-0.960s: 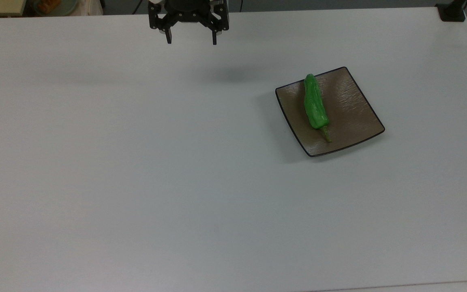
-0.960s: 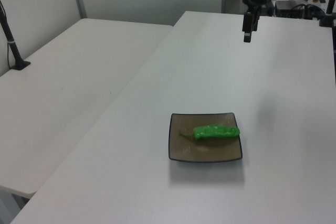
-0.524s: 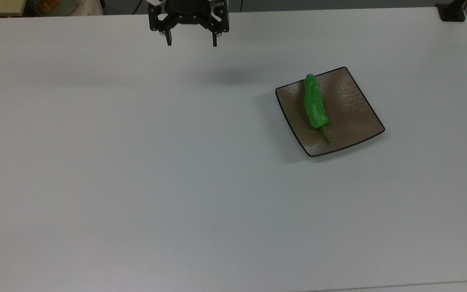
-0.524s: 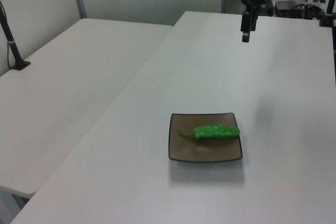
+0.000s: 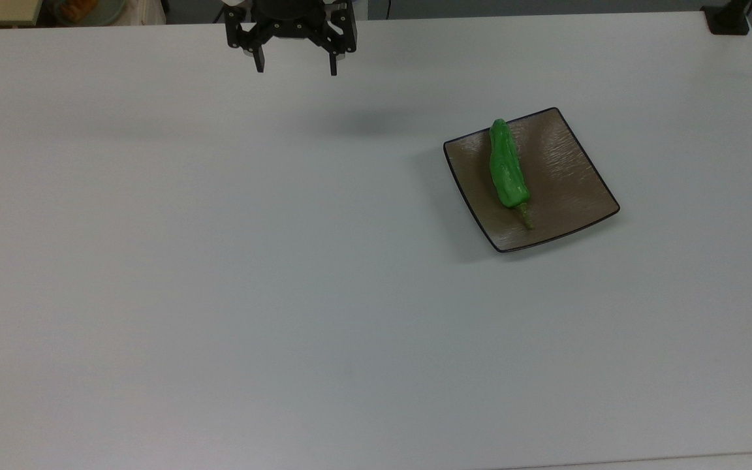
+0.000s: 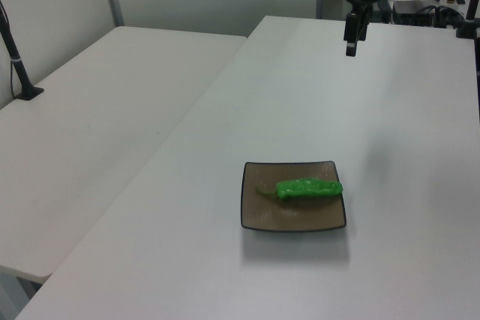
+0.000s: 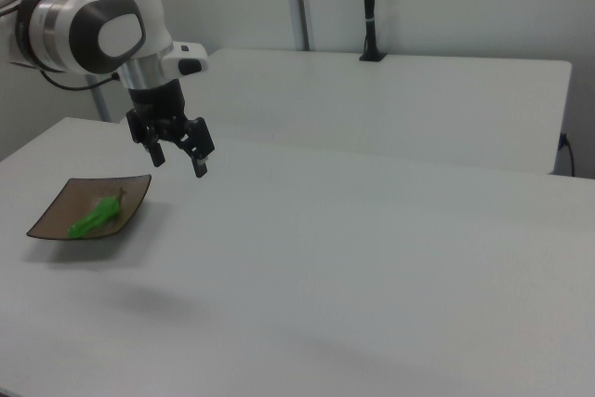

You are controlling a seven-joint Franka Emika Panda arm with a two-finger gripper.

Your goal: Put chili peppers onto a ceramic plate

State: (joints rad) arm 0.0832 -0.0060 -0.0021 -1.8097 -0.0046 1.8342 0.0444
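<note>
Item: chili pepper point(image 5: 507, 167), lying on ceramic plate point(image 5: 568, 183), long axis roughly parallel to one plate side, stem toward the top view's bottom. My gripper point(image 5: 294, 65): fingers spread, empty, well apart toward the top view's upper left

Glossy white rounded arm point(image 7: 102, 20) with grey joint caps, silver wrist, black two-finger gripper point(image 7: 179, 164)
</note>
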